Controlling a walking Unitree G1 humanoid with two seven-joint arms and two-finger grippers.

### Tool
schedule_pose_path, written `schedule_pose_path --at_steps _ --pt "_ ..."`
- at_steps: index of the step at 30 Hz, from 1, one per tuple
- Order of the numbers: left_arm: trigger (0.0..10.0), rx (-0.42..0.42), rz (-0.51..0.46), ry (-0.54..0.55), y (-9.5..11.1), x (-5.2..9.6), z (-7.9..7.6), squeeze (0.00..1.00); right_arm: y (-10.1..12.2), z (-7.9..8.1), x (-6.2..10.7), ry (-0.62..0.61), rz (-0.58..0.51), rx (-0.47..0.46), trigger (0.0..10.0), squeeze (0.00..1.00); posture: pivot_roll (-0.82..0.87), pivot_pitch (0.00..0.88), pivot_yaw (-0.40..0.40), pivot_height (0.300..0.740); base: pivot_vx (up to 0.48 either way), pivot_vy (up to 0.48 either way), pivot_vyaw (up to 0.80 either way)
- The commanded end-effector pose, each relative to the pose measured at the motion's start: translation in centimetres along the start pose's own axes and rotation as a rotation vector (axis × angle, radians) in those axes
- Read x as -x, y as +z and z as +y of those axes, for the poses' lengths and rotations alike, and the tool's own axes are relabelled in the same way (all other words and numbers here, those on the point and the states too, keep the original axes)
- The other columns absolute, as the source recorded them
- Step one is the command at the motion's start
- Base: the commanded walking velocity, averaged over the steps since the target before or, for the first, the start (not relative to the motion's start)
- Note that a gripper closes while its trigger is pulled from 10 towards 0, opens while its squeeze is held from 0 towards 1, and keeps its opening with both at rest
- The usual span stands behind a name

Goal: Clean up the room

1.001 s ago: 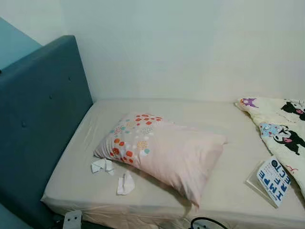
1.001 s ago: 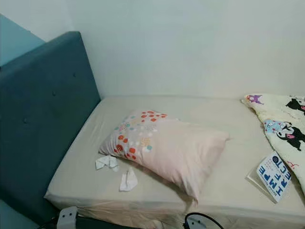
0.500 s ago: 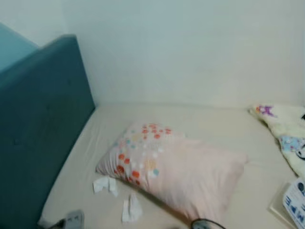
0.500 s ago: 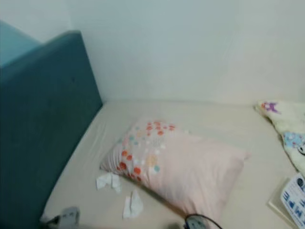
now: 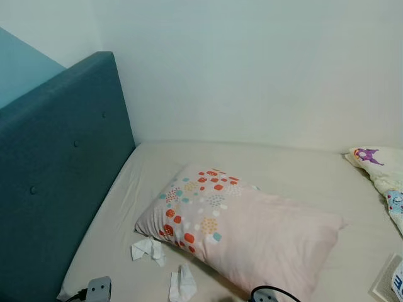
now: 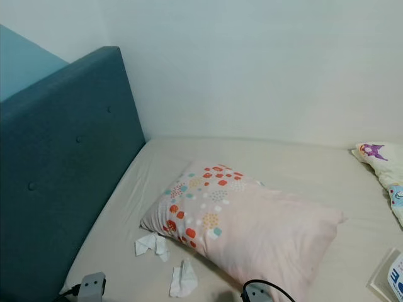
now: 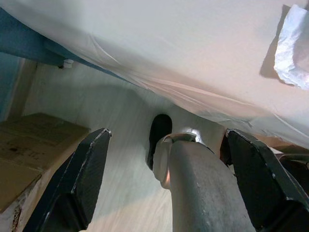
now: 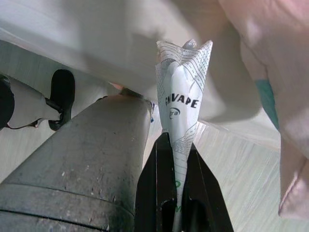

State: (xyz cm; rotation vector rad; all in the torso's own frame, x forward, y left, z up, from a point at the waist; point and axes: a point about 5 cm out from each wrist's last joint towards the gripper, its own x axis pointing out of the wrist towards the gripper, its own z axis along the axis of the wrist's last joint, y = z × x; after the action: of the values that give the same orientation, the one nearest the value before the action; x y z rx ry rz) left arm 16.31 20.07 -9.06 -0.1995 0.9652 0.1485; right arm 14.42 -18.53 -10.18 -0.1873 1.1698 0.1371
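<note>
**Bed with scattered tissues; right tool carrying a printed wrapper**

Landmark: the pink pillow (image 5: pixel 242 229) with coloured dots, lying aslant on the bed (image 5: pixel 296 170).

Nearest the robot, the right tool (image 8: pixel 176 212) has its two black fingers pressed together on a white paper wrapper (image 8: pixel 181 104) printed with dark lettering; the wrapper stands up from between the fingertips, below the mattress edge and above a pale floor (image 8: pixel 241 164). The left tool (image 7: pixel 169 193) hangs beside the bed with its fingers (image 7: pixel 79 179) spread wide apart and nothing between them; the sheet edge and one crumpled tissue lie beyond it.

At the near edge of the bed, in front of the pillow's dotted corner, lies a crumpled white tissue (image 5: pixel 182 283). A second crumpled tissue (image 5: pixel 147 249) lies just beside that corner, on the headboard side. A grey part of the robot's left arm, with a cable, shows in front of the bed's near corner, well apart from the pillow.

The teal padded headboard (image 5: pixel 60 170) rises on the side of the pillow's dotted end. At the opposite end, a cartoon-print blanket (image 5: pixel 381 173) rests near the bed's far edge. A white wall (image 5: pixel 264 69) stands behind the bed.
</note>
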Motion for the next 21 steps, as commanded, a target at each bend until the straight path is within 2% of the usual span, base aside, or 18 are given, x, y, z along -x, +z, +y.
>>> schedule_pose_path --at_steps 1,5,21 --pt "10.0 -0.010 0.025 0.014 -0.29 0.06 0.35 0.00 -0.41 0.36 -0.01 0.012 0.018 0.009 10.0 0.00 -0.04 0.000 -0.001 0.727 0.000 0.000 0.00" --pt "10.0 -0.017 0.029 0.017 -0.40 0.08 0.36 0.00 -0.46 0.34 -0.01 0.011 0.019 0.008 10.0 0.00 -0.04 0.000 -0.001 0.727 -0.126 0.000 0.00" --pt "10.0 -0.030 0.039 0.026 -0.67 0.13 0.42 0.00 -0.71 0.34 0.02 0.010 0.026 0.003 10.0 0.00 -0.04 0.000 0.000 0.727 -0.303 0.000 0.00"
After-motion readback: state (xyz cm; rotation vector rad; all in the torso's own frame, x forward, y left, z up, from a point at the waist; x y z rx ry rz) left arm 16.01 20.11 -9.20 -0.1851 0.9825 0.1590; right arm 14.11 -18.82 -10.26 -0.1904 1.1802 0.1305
